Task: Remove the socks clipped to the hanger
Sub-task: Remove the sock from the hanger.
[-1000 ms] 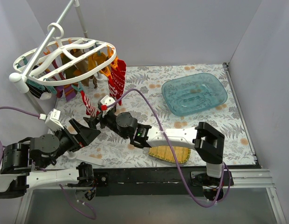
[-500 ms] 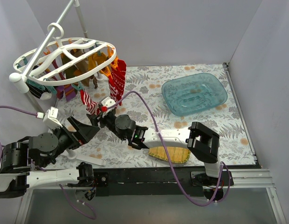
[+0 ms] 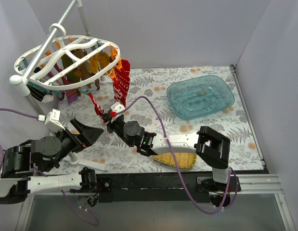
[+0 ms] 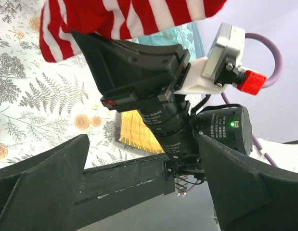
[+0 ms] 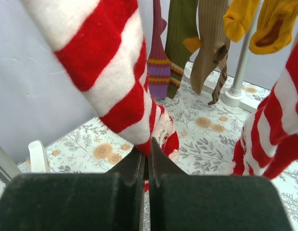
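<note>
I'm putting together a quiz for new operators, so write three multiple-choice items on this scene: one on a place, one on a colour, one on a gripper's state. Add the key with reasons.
1. Seen from above, where on the table does the clear blue tray lie?
A) far right
B) near left
C) far left corner

2. What colour is the sock in the right gripper?
A) purple
B) red and white stripes
C) plain orange

3. How does the left gripper stand?
A) shut on a sock
B) shut on nothing
C) open, holding nothing

Key:
1 A: the tray sits in the far right part of the overhead view.
2 B: the right wrist view shows striped fabric pinched between shut jaws.
3 C: the left wrist view shows its jaws wide apart, with nothing between them.
</note>
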Controlling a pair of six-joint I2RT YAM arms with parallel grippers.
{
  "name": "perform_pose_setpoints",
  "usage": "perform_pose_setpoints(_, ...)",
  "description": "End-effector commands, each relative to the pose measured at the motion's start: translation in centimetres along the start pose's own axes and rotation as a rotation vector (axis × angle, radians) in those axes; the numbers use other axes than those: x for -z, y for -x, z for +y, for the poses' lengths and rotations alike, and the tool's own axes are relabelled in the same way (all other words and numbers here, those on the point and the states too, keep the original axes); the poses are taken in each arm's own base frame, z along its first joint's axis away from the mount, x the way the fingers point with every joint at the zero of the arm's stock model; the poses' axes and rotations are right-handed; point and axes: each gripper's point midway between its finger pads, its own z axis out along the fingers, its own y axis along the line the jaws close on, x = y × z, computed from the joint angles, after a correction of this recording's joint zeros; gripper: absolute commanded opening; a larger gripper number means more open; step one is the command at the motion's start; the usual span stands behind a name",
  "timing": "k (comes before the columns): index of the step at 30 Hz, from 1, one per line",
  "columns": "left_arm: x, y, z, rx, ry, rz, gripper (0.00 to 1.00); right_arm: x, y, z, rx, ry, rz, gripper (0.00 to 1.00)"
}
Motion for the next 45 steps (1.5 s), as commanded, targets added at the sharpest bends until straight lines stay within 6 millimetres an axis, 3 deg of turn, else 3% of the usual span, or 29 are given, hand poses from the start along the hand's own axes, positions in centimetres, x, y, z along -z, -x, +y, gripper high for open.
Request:
perform_pose_setpoints(1,-0.6,0.1,0.3,-0.022,0.029,-0.027,0.98,1.4,5.9,-1.1,-0.073,-0.02,-0.122,0.01)
perform_pose_setpoints(8,-2.1,-1.2,0.0,-0.069,0.043,-0.028,0.98,4.1,7.7,-1.8,-0.047,0.017,-0.105,0.01)
perform_pose_setpoints(14,-4.0,-2.7,-0.9,-0.107,0.029,-0.036,0.94,6.3,7.9,-2.1,-0.014,0.068,-0.059,0.01)
perform_pose_setpoints(19,-4.8,-2.5,-3.2,-0.108,-0.024,-0.062,0.9,7.2,7.3,-2.9,0.017,0.05,-0.02,0.01)
perform_pose_setpoints(24,-4.0,-0.6,-5.7,-0.078,-0.099,-0.104,0.86,7.4,7.0,-3.9,0.024,-0.004,-0.007,0.01)
perform_pose_setpoints(29,-3.8,1.2,-5.4,-0.039,-0.053,-0.165,0.83,7.4,7.2,-4.7,0.013,-0.053,-0.025,0.01)
perform_pose_setpoints(32,-3.2,2.5,-6.4,-0.006,-0.094,-0.204,0.83,7.3,7.1,-5.2,0.038,-0.087,-0.029,0.01)
perform_pose_setpoints(37,-2.1,5.6,-7.8,0.032,-0.102,-0.291,0.82,6.9,7.2,-4.8,0.051,-0.101,-0.04,0.01)
perform_pose_setpoints(45,-2.7,7.7,-8.5,0.034,-0.046,-0.417,0.81,6.7,7.6,-4.0,0.076,-0.124,-0.064,0.01)
